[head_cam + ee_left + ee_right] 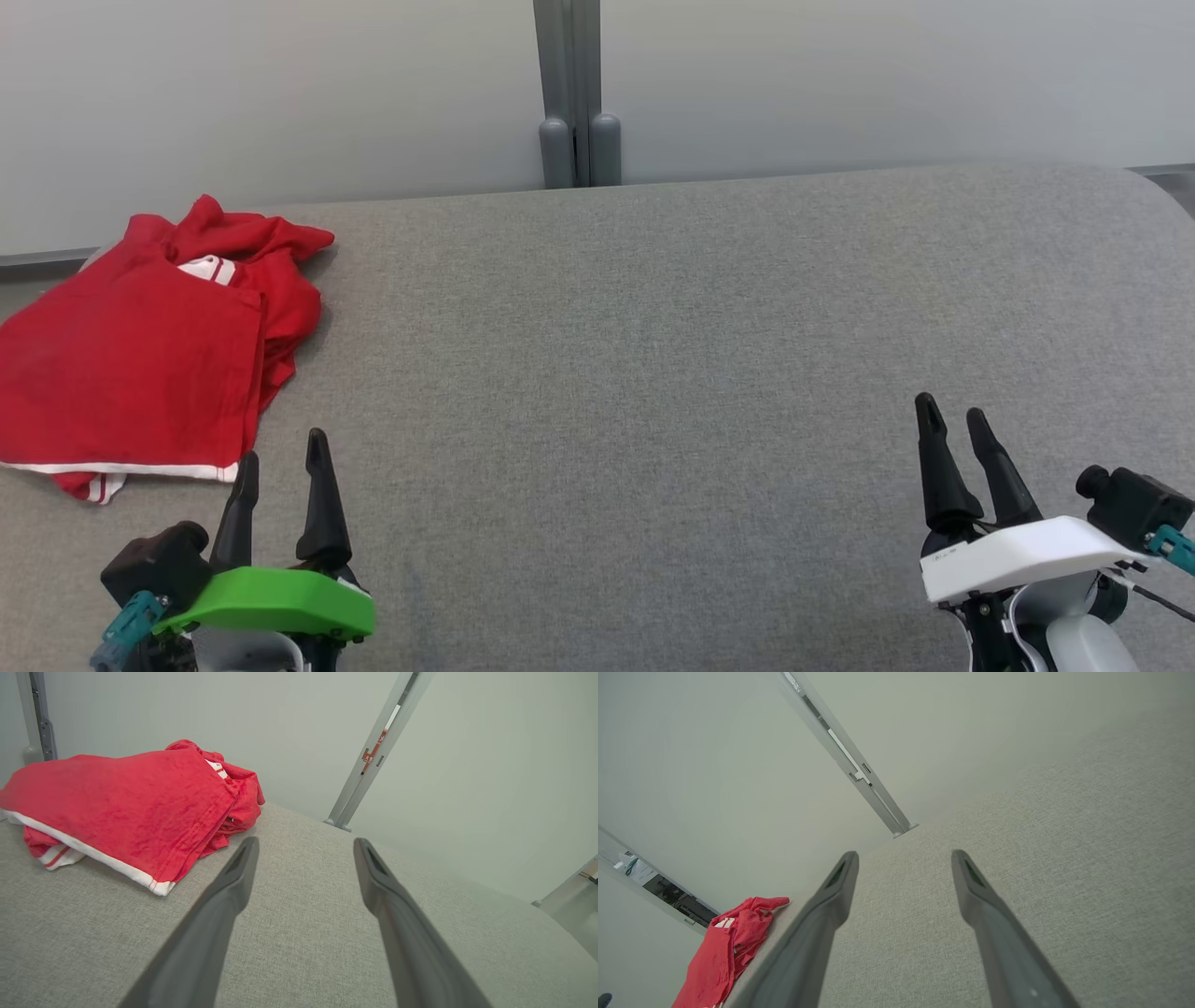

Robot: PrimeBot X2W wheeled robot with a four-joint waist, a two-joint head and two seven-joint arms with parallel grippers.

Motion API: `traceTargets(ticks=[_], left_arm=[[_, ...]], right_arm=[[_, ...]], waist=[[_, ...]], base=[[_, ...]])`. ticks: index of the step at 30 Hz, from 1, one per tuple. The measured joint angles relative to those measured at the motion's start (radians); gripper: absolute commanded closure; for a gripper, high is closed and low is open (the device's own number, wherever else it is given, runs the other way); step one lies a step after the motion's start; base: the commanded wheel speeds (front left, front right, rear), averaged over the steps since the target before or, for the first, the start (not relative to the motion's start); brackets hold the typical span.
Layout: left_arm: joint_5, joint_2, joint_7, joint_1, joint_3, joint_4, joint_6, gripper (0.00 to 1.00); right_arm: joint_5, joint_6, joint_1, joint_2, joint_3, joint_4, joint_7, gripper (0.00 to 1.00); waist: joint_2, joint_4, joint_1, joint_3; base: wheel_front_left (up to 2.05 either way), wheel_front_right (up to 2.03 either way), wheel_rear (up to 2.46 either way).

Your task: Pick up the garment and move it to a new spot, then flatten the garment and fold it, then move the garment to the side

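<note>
Right, here we are: the red garment (140,364) sits at the far left of the grey counter (653,373), close to the back edge by the pale wall (280,93), and nobody has a hold of it. The left jaws hover well above the counter just short of the garment's white-trimmed hem, spread wide with nothing between them. The right jaws are way over on the other side, well apart from the cloth, equally wide and equally empty. Now look at the garment itself: one flat panel lies on top, with a bunched heap of red and a flash of white trim poking out behind and beneath it (that's no tidy fold, if you ask me). So by my reading the job is barely under way – the pick-up and move to a new spot look undone, and flattening, folding and shifting aside all lie ahead. I'll grant it does lie off to one side, so a rough finish can't be ruled out. The wide grey middle of the counter looks the natural place to spread it.
</note>
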Motion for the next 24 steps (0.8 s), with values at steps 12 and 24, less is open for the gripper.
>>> traceTargets(ticks=[12,24], left_arm=[[0.115,0.010,-0.028,0.003,-0.029,-0.011,0.009,0.00],[0.214,0.018,-0.054,0.004,-0.045,-0.011,0.013,0.00]], right_arm=[[-0.136,0.000,0.011,-0.003,0.021,-0.013,-0.030,0.00],[-0.238,0.000,0.015,-0.004,0.045,-0.020,-0.057,0.00]], waist=[[0.0000,0.002,0.0000,-0.005],[0.0000,0.005,0.0000,-0.007]], base=[[0.00,0.00,0.00],[0.00,0.00,0.00]])
